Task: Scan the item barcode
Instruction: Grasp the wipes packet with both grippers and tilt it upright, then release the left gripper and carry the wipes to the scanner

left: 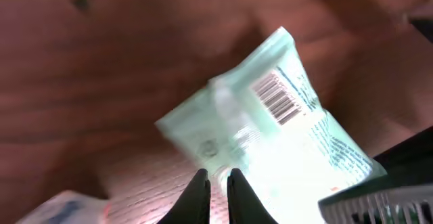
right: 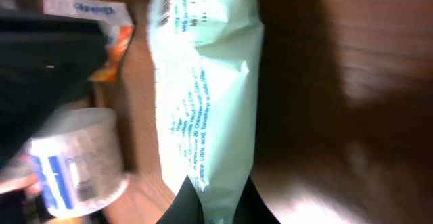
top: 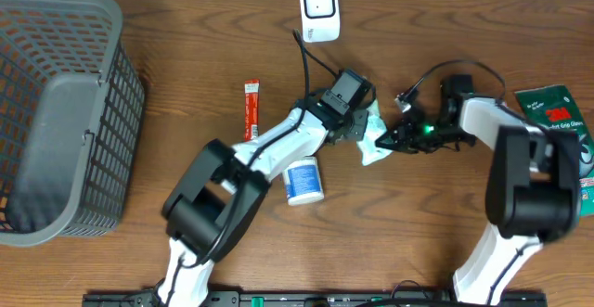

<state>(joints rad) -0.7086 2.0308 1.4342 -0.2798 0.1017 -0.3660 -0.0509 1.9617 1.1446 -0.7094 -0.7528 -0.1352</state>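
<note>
Basket (top: 125,103) stands far left. Packet (top: 373,138) is mid-table, pinched at opposite edges by left gripper (left: 217,174) and right gripper (right: 216,183). Scanner (top: 318,8) sits well apart at the top. Barcode (left: 276,99) shows; grasping looks done, scanning remains.

The wooden table (top: 186,84) carried a grey mesh basket (top: 125,131) against its left edge. A white scanner (top: 318,8) stood at the middle of the far edge. A red sachet (top: 251,110) lay left of centre, with a white tub (top: 303,181) on its side nearer the near edge. A green packet (top: 557,112) lay at the right edge.
</note>
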